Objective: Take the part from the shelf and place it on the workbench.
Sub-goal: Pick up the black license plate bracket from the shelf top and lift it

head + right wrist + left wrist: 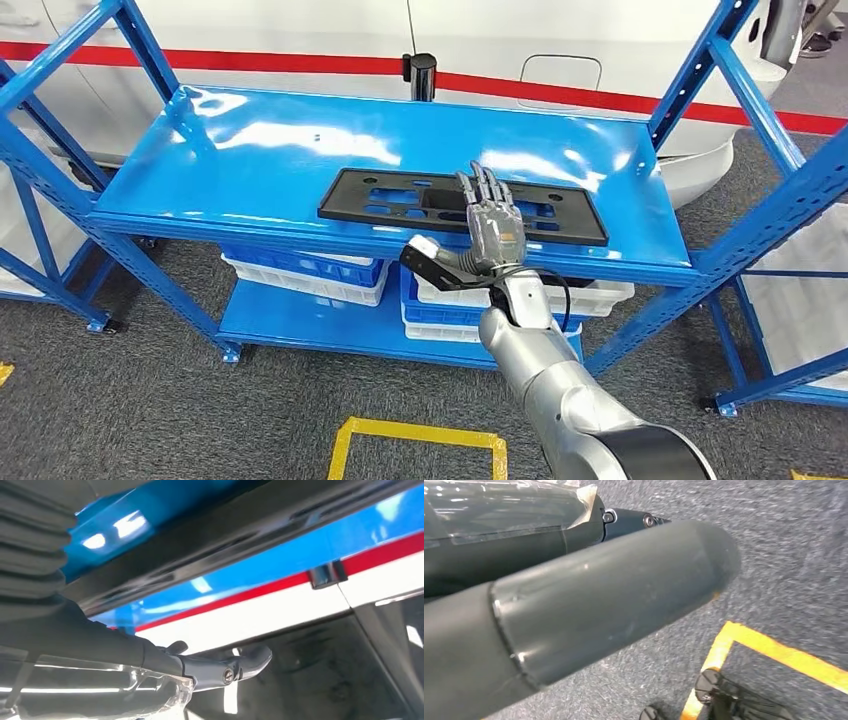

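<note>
The right robot hand (492, 222) is held with fingers extended at the near edge of the slotted black plastic part (400, 199) on the glossy blue shelf (250, 150).

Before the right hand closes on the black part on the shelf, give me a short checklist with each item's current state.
1. Black flat part lies flat on the blue upper shelf: ok.
2. Right hand is at the part, fingers extended over its near edge: ok.
3. Hand has a grip on the part: not ok, nothing held.
4. Thumb is under the shelf's front edge or the part: cannot tell.
5. Shelf beside the part is free of other items: ok.
6. Left hand state: cannot tell; the left wrist view looks down at grey carpet.
</note>
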{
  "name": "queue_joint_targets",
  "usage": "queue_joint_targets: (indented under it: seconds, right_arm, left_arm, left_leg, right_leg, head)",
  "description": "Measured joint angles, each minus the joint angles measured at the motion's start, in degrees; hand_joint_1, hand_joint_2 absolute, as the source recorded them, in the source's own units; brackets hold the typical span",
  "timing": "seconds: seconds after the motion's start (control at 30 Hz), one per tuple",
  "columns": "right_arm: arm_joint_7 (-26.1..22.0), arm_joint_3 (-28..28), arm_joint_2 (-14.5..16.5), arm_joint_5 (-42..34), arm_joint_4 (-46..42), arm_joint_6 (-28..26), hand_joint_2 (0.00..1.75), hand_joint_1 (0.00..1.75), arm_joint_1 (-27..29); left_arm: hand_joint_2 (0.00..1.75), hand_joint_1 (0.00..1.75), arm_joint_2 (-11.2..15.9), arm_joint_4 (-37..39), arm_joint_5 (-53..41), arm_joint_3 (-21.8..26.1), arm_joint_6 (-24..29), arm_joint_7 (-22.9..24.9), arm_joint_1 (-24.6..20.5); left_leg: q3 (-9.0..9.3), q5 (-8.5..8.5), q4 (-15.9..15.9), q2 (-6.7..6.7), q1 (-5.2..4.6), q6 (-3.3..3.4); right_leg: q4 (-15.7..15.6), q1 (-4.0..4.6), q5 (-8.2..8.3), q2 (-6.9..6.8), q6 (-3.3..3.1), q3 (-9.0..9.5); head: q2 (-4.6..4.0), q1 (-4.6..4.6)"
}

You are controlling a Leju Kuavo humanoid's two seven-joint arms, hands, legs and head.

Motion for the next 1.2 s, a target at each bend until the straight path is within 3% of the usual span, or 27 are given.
queue_joint_targets:
  seconds: [0.03,0.07,0.1,0.17,0.23,0.27,0.33,0.57,1.2]
  right_arm:
    - [0.0,-0.1,-0.1,-0.2,0.1,0.0,1.75,0.0,0.2]
    - [0.0,-0.2,-0.1,-0.5,0.3,0.0,1.75,0.0,0.3]
    - [-0.1,-0.2,-0.2,-0.8,0.5,0.0,1.75,0.0,0.4]
    - [-0.2,-0.3,-0.3,-1.3,0.8,0.0,1.75,0.0,0.3]
    - [-0.3,-0.5,-0.4,-1.6,1.1,0.0,1.75,0.0,0.2]
    - [-0.3,-0.6,-0.3,-1.7,1.2,0.0,1.75,0.0,0.1]
    - [-0.3,-0.7,-0.3,-1.8,1.2,0.0,1.75,0.0,0.0]
    - [-0.1,-0.9,-0.2,-1.8,1.2,0.0,1.75,0.0,-0.2]
    - [0.4,-1.8,-0.2,0.3,-0.5,0.0,1.75,0.0,0.4]
  left_arm:
    - [0.0,0.0,0.0,0.0,-0.1,0.0,0.0,0.1,0.0]
    - [0.0,0.0,0.0,0.0,-0.1,0.0,0.1,0.3,0.0]
    - [0.0,0.0,0.0,0.0,-0.2,0.0,0.1,0.3,0.0]
    - [0.0,0.0,0.0,0.0,-0.3,0.0,0.2,0.3,0.1]
    - [0.0,0.0,0.1,0.0,-0.6,0.0,0.2,0.4,0.0]
    - [0.0,0.0,0.1,0.0,-0.9,0.0,0.3,0.5,0.0]
    - [0.0,0.0,0.3,0.0,-1.7,0.0,0.6,0.8,-0.1]
    - [0.0,0.0,0.5,0.0,-3.7,-0.1,1.2,1.4,-0.1]
    - [0.0,0.0,0.6,0.0,-7.9,-1.5,3.5,2.1,-0.1]
  left_leg:
    - [0.34,-0.42,0.0,-0.17,-0.15,0.17]
    - [0.84,-0.87,0.0,-0.37,-0.35,0.26]
    - [1.46,-1.34,0.0,-0.55,-0.54,0.3]
    - [2.75,-2.34,0.0,-0.85,-0.9,0.26]
    - [3.36,-3.23,0.3,-1.08,-1.33,-0.05]
    - [3.36,-3.53,0.5,-1.17,-1.43,-0.07]
    - [3.39,-3.85,0.7,-1.21,-1.38,-0.02]
    - [3.63,-4.13,0.4,-0.98,-1.17,-0.28]
    - [3.76,-4.12,0.4,-0.96,-1.34,-0.37]
  right_leg:
    - [3.2,0.08,-0.34,0.0,0.06,-2.85]
    - [4.3,0.21,0.47,0.0,0.36,-4.85]
    - [3.1,0.35,2.4,0.01,0.79,-5.67]
    - [-4.4,0.71,8.44,-0.02,1.3,-4.8]
    - [-10.3,0.98,12.65,-0.04,0.47,-3.31]
    - [-11.3,0.99,13.46,-0.03,-0.13,-3.07]
    - [-11.5,0.92,13.69,0.05,-0.83,-2.9]
    - [-11.5,1.2,13.37,0.2,-1.42,-2.85]
    - [-11.5,1.06,13.36,0.2,-1.47,-2.66]
  head:
    - [0.0,0.04]
    - [0.01,0.08]
    - [0.01,0.12]
    - [0.0,0.19]
    - [0.0,0.21]
    - [0.01,0.21]
    - [0.01,0.21]
    - [0.0,0.16]
    - [-0.01,0.2]
